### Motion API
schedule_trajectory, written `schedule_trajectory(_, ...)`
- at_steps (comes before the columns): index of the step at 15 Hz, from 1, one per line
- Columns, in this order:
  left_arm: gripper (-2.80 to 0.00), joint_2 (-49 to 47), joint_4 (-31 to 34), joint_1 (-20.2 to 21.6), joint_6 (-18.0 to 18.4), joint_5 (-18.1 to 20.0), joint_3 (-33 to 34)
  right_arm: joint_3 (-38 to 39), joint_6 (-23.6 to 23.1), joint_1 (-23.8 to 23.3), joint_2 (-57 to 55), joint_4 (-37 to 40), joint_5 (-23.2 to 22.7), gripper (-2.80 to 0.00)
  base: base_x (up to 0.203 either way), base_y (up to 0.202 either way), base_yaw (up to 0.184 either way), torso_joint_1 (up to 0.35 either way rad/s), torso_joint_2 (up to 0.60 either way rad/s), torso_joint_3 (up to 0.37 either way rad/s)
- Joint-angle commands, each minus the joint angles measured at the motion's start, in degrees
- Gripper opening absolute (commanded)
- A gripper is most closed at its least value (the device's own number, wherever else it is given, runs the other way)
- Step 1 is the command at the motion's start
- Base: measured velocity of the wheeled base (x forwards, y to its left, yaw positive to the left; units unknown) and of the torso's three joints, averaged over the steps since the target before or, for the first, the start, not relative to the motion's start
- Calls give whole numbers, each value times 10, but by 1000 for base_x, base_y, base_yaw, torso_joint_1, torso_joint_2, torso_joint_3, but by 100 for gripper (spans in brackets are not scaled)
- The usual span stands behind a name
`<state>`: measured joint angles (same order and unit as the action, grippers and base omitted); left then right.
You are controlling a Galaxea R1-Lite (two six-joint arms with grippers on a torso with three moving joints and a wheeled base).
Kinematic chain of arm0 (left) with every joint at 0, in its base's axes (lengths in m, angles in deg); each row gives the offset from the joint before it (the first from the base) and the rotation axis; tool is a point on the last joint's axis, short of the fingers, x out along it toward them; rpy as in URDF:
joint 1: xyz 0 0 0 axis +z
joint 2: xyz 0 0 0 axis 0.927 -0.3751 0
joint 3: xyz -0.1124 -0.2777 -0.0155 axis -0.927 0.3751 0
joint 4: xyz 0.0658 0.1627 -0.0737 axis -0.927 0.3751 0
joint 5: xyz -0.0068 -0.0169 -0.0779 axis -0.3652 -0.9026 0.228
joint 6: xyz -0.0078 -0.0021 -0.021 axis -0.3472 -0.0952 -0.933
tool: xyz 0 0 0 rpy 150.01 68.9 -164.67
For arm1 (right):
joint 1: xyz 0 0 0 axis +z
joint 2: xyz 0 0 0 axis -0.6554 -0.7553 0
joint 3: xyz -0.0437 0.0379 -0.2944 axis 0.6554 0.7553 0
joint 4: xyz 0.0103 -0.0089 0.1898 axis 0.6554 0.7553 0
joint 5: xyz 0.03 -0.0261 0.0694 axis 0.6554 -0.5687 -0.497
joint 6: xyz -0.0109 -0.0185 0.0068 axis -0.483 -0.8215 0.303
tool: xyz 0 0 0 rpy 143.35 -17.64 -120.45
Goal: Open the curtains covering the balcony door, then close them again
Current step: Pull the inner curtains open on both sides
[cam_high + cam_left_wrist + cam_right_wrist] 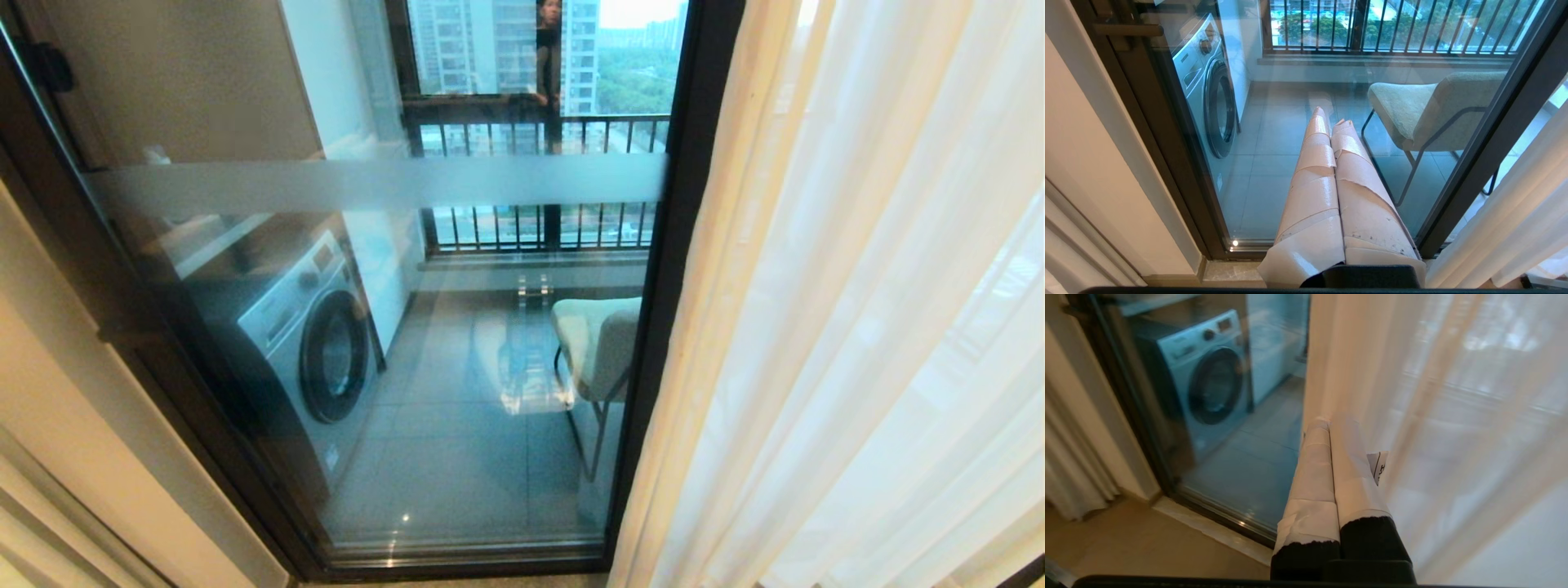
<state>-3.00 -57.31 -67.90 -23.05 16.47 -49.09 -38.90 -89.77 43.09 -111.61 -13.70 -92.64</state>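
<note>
Head view: curtains (pixel 841 327) bunched at three o'clock, balcony door (pixel 384 245) glass bare at centre, washing machine (pixel 306 343) behind it at eight o'clock. Left wrist view: left gripper (pixel 1331 122) pressed together, facing the glass. Right wrist view: right gripper (pixel 1329 424) pressed together, tips at the curtain edge, holding nothing.

Cream-white pleated curtains (pixel 1433 416), partly sheer, hang just beside the right gripper's (pixel 1329 424) pale taped fingers. Beyond the left gripper's (pixel 1329 116) beige-taped fingertips, the balcony door (pixel 686 245) shows black frames and a frosted grey band; behind it stand a silver washing machine (pixel 1208 81) and a cream chair (pixel 1412 110).
</note>
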Motion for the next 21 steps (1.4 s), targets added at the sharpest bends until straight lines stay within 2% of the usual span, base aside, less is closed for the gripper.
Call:
schedule_trajectory(1,-280,0,0,0,0,0,0,-58,5,20,-169,-47,-12,-280,0,0,0,0,0,0)
schedule_trajectory(4,-280,0,0,0,0,0,0,-193,8,60,-296,-74,-19,-280,0,0,0,0,0,0)
schedule_trajectory(8,-280,0,0,0,0,0,0,-350,6,79,-432,-80,-21,-280,0,0,0,0,0,0)
schedule_trajectory(11,-280,0,0,0,0,0,0,-412,5,82,-486,-78,-21,-280,0,0,0,0,0,0)
schedule_trajectory(12,-280,0,0,0,0,0,0,-415,5,83,-490,-78,-20,-247,0,0,0,0,0,0)
schedule_trajectory(13,-280,0,0,0,0,0,0,-419,4,83,-505,-82,-19,0,0,0,0,0,0,0)
schedule_trajectory(17,-280,0,0,0,0,0,0,-420,-28,88,-515,-82,-21,0,0,0,0,0,0,0)
schedule_trajectory(21,-280,0,0,0,0,0,0,-414,-30,88,-512,-82,-22,0,0,0,0,0,0,0)
